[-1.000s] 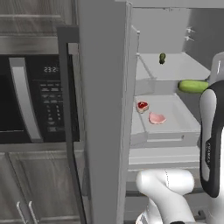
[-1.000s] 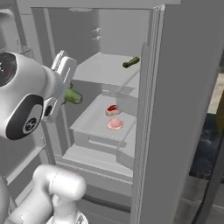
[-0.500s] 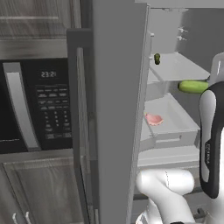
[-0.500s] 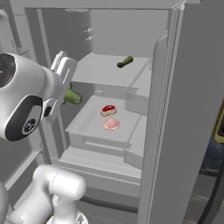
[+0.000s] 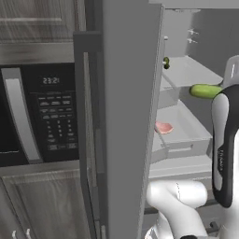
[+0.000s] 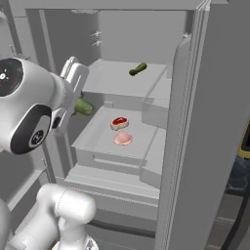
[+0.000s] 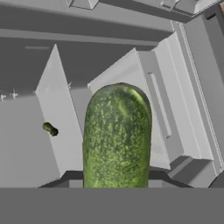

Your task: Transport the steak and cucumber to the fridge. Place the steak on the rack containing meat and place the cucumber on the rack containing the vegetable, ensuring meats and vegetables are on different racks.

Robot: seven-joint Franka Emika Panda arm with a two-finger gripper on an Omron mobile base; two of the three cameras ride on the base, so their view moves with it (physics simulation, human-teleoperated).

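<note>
My gripper (image 6: 77,101) is shut on the cucumber (image 6: 84,107), a thick green cylinder held out in front of the open fridge (image 6: 205,122) at about the height of the upper rack. The cucumber (image 5: 205,90) sticks out left of the arm, and in the hand view the cucumber (image 7: 117,135) points into the fridge. The steak (image 6: 119,122), red with a paler edge, lies on the lower rack (image 6: 93,136) beside a pale pink piece of meat (image 6: 123,139). A small dark green vegetable (image 6: 138,69) lies on the upper rack (image 6: 112,80).
The open fridge door (image 5: 123,121) stands edge-on close to the left base camera and hides part of the racks. A black-fronted microwave (image 5: 42,116) sits left of it above wood cabinets. The other door (image 6: 215,146) stands open on the right.
Both base views have shifted: the base has moved, the fridge interior is seen from further left and the door covers more of the left view. The cucumber stays in my gripper.
</note>
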